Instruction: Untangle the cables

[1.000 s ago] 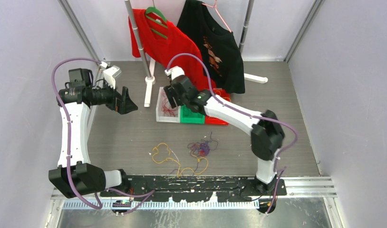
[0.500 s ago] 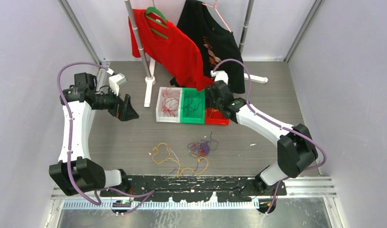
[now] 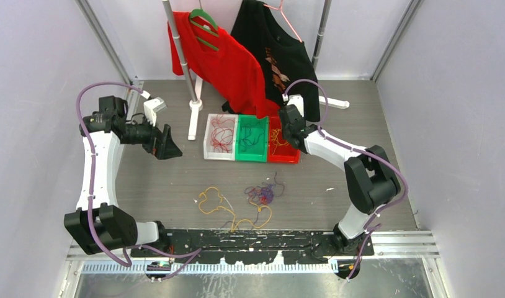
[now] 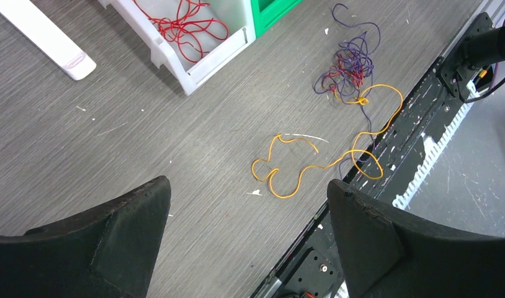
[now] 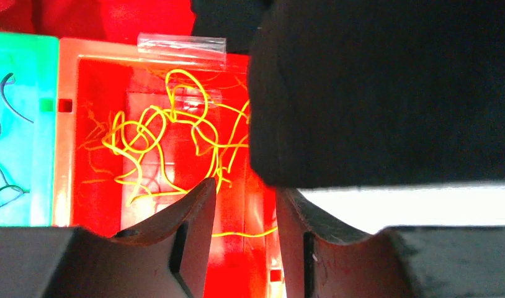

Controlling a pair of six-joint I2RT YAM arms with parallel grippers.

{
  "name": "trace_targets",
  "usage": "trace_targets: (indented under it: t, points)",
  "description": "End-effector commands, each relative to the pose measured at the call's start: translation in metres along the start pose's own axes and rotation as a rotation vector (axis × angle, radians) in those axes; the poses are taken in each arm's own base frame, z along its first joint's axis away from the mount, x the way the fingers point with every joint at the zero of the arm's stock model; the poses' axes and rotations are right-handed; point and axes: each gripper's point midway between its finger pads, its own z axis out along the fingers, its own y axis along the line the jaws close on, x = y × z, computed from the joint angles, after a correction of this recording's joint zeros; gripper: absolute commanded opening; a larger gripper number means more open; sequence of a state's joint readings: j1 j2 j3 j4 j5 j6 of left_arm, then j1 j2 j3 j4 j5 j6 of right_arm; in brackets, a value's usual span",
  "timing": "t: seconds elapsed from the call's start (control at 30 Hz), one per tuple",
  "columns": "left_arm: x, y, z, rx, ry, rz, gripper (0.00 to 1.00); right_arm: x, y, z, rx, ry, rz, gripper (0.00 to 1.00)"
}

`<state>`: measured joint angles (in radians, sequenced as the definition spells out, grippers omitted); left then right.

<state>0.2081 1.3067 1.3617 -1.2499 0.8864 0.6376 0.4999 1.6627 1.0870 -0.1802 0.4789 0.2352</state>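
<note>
- At right gripper (image 5: 244, 192): jaws a narrow gap apart, nothing pinched; still closing.
- Hangs over red bin (image 5: 67, 155) now, versus over white bin (image 3: 216, 155) a second ago; closing over the yellow cables there.
- Yellow cables (image 5: 151, 143) heaped in red bin, red cables (image 4: 182, 25) in white bin, dark cables (image 3: 253, 138) in green bin (image 3: 251, 155).
- At left gripper (image 4: 248, 182): spread wide, empty, high at left, barely shifts.
- Left to sort on table (image 4: 113, 124): orange cable (image 4: 327, 166) and purple-red tangle (image 4: 349, 65), touching at one end.
</note>
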Motion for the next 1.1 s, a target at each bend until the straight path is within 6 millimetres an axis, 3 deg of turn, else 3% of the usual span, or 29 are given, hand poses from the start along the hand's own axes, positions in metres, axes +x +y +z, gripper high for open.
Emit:
trace_targets:
  t: [0.0,0.23,0.47,0.6,0.77,0.97,1.07]
  points:
    - [-0.006,-0.005,0.0,0.017,-0.027,0.037,0.96,-0.022,0.002,0.004,0.02,-0.058,0.018,0.42]
    - [-0.008,-0.002,0.001,0.007,-0.034,0.037,0.96,-0.008,0.011,0.017,0.004,-0.019,0.027,0.27]
    - [-0.006,-0.002,0.003,0.014,-0.034,0.03,0.96,-0.004,0.032,0.021,-0.07,0.002,0.034,0.23]
    - [0.002,-0.005,0.007,0.044,0.004,0.02,0.96,-0.022,0.046,-0.007,-0.14,-0.07,0.037,0.4]
    - [0.015,-0.012,0.016,0.074,0.078,0.051,0.96,-0.033,0.054,-0.061,-0.213,-0.147,0.037,0.63]
    - [0.037,-0.034,0.04,0.143,0.21,0.139,0.95,0.006,0.08,-0.121,-0.339,-0.129,-0.009,0.69]
    - [0.055,-0.052,0.06,0.205,0.311,0.209,0.95,0.035,0.084,-0.138,-0.432,-0.083,0.054,0.68]
